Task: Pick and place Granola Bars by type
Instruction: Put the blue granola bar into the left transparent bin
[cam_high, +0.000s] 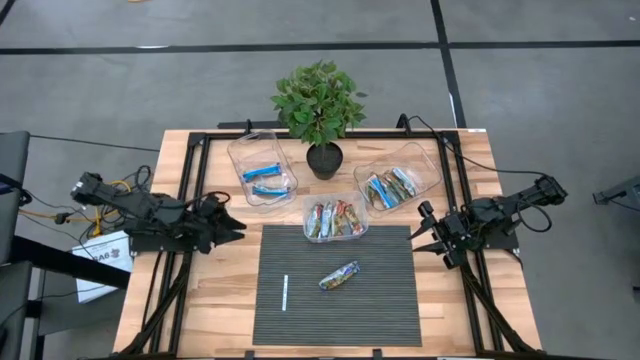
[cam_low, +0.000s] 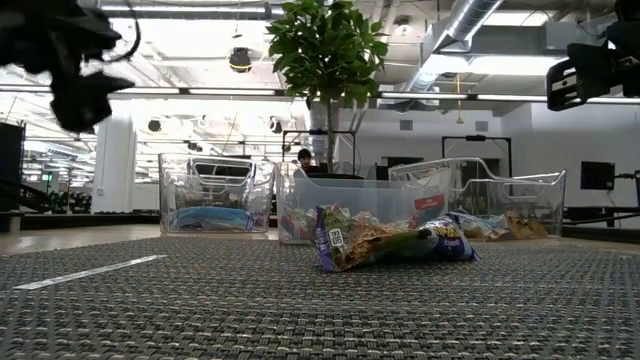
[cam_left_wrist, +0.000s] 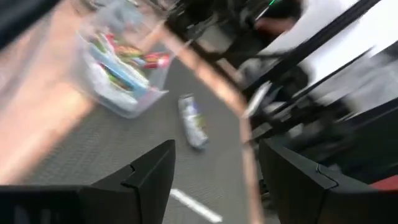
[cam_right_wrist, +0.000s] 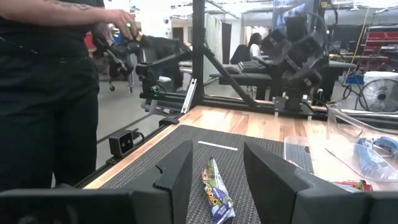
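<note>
A: Item one, loose stock?
B: One granola bar (cam_high: 339, 275) lying flat on the dark ribbed mat (cam_high: 390, 310), near its middle, touched by neither arm. Purple-and-green wrapper, seen also from table height (cam_low: 395, 243). A thin white stick (cam_high: 285, 293) lies on the same mat, well apart from it on the left arm's side.

A: Sorted stock?
B: Three clear tubs behind the mat. Left tub (cam_high: 240, 160): blue bars (cam_high: 265, 180). Middle tub (cam_high: 309, 206), at the mat's far edge: multicoloured bars (cam_high: 334, 219). Right tub (cam_high: 425, 160): a mixed blue and green lot (cam_high: 388, 187). A potted plant (cam_high: 318, 105) stands between the outer tubs.

A: Claws?
B: Left gripper (cam_high: 228, 224) at the mat's left edge, fingers about half open, empty. Right gripper (cam_high: 424, 232) at the mat's right edge, fingers parted, holding nothing.

A: Bystanders?
B: One person in dark clothes (cam_right_wrist: 46, 93) beside the table.
</note>
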